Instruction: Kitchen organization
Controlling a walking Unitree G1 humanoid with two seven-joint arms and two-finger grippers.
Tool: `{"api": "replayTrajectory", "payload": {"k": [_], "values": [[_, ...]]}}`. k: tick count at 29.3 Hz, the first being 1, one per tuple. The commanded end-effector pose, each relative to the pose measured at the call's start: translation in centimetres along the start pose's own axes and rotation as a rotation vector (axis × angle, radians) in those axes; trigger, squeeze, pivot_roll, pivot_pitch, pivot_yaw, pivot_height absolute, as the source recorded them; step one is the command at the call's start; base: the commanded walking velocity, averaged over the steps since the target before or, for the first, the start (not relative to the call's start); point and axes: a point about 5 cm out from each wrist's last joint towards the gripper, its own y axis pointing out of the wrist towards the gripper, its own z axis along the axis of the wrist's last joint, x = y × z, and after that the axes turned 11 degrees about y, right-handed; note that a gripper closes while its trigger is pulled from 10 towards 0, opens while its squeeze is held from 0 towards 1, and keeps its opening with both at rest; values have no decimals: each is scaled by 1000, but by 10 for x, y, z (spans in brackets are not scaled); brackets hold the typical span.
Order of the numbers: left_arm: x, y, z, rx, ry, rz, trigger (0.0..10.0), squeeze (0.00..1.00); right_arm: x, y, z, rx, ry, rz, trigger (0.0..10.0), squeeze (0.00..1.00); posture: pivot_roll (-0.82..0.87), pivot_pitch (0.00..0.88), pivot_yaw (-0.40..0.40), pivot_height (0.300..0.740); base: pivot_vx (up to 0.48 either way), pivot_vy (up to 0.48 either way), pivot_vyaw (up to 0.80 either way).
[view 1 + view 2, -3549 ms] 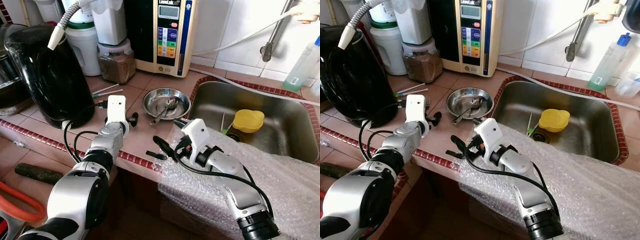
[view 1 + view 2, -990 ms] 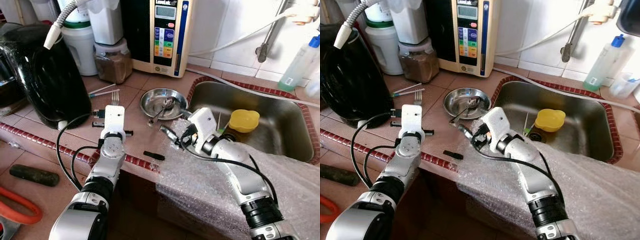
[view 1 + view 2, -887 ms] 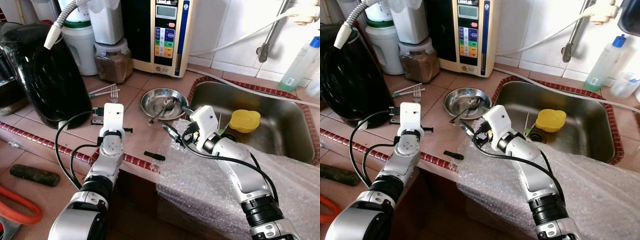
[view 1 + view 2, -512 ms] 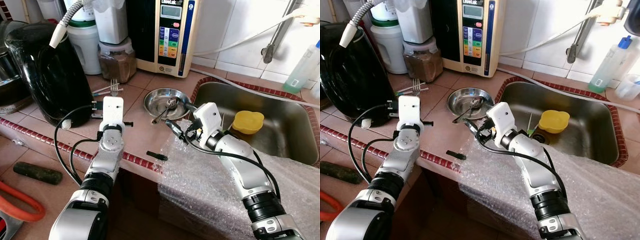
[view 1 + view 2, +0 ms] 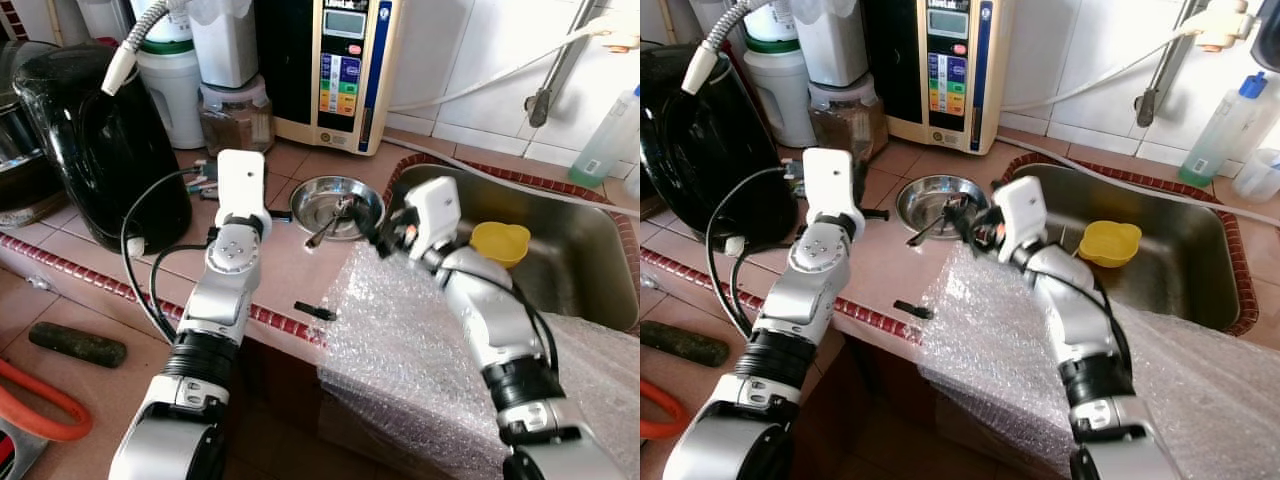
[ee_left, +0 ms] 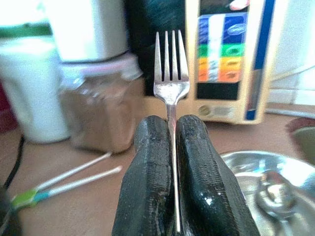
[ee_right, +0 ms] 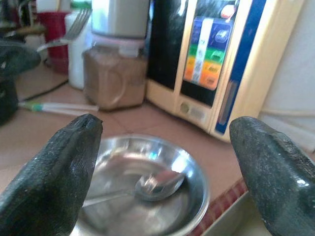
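Gathering the loose cutlery appears to be the step in hand. The left gripper is clamped on the handle of a fork, tines pointing away from the wrist, and holds it above the counter just to the left of the steel bowl. The right gripper has its fingers spread wide with nothing between them, and hovers at the bowl's sink-side edge, pointing level over the spoon lying inside the bowl. What the next move calls for from the right gripper or the left, and which comes first, cannot be judged. The spoon handle rests against the rim. The head views give the overall layout: the sink with a yellow cup, a sheet of bubble wrap draped over the counter edge under the right arm, a black kettle, and a small black piece on the counter rim. The wrist views add what the head views hide: the left confirms the grip on the fork, and the right shows the spoon bowl facing up.
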Motion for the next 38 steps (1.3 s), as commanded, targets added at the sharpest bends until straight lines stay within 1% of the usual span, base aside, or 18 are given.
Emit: {"api": "replayTrajectory", "payload": {"k": [1, 3, 4, 5, 6, 8, 10, 11, 12, 13, 16, 20, 24, 28, 31, 32, 33, 38], "values": [[2, -1, 7, 37, 33, -31, 0, 0, 6, 2, 3, 22, 41, -30, 10000, 0, 18, 0, 6, 740, 0, 0, 0], [9, -2, 13, 80, 44, -83, 0, 0, 12, 6, 12, 61, 101, -60, 10000, 0, 19, 0, 8, 740, 0, 0, 0], [17, -2, 15, 99, 41, -139, 0, 0, 15, 10, 20, 97, 160, -75, 10000, 0, 17, 0, 10, 740, 0, 0, 0], [17, -2, 15, 99, 41, -139, 0, 0, 15, 10, 20, 97, 160, -75, 10000, 0, 17, 0, 10, 740, 0, 0, 0], [23, -3, 15, 111, 51, -175, 0, 0, 16, 13, 26, 122, 196, -79, 10000, 0, 16, 0, 12, 740, 0, 0, 0], [28, -3, 15, 119, 50, -205, 0, 0, 17, 15, 30, 142, 231, -80, 10000, 0, 12, 0, 15, 740, 0, 0, 0], [36, -5, 13, 129, 45, -262, 0, 0, 16, 18, 35, 161, 248, -71, 10000, 0, 12, 0, 17, 740, 0, 0, 0], [43, -6, 9, 115, 39, -308, 0, 0, 14, 20, 37, 177, 270, -64, 10000, 0, 13, 0, 22, 740, 0, 0, 0], [46, -7, 7, 112, 31, -334, 0, 0, 13, 21, 38, 185, 294, -64, 10000, 0, 14, 0, 26, 740, 0, 0, 0], [48, -7, 7, 117, 38, -341, 0, 0, 12, 22, 38, 187, 310, -65, 10000, 0, 14, 0, 28, 740, 0, 0, 0], [49, -6, 7, 126, 43, -358, 0, 0, 11, 24, 37, 186, 317, -62, 10000, 0, 15, 0, 31, 740, 0, 0, 0], [54, -4, 14, 163, 36, -387, 0, 0, 7, 28, 36, 187, 353, -51, 10000, 0, 13, 0, 36, 740, 0, 0, 0], [56, -2, 19, 192, 31, -390, 0, 0, 5, 31, 33, 176, 395, -56, 10000, 0, 12, 0, 35, 740, 0, 0, 0], [58, -3, 20, 199, 34, -397, 0, 0, 3, 33, 33, 173, 426, -40, 10000, 0, 15, 0, 33, 740, 0, 0, 0], [62, -5, 22, 216, 35, -416, 0, 0, -2, 37, 29, 157, 452, -24, 10000, 0, 19, 0, 35, 740, 0, 0, 0], [63, -5, 22, 221, 38, -419, 0, 0, -2, 38, 28, 156, 469, -29, 8118, 0, 19, 0, 35, 740, 0, 0, 0], [64, -5, 23, 225, 37, -424, 0, 0, -2, 38, 27, 155, 492, -39, 0, 0, 20, 0, 36, 740, 0, 0, 0], [66, -5, 24, 237, 40, -436, 0, 0, 1, 40, 27, 163, 543, -62, 0, 0, 20, 0, 40, 740, 0, 0, 0]]}}
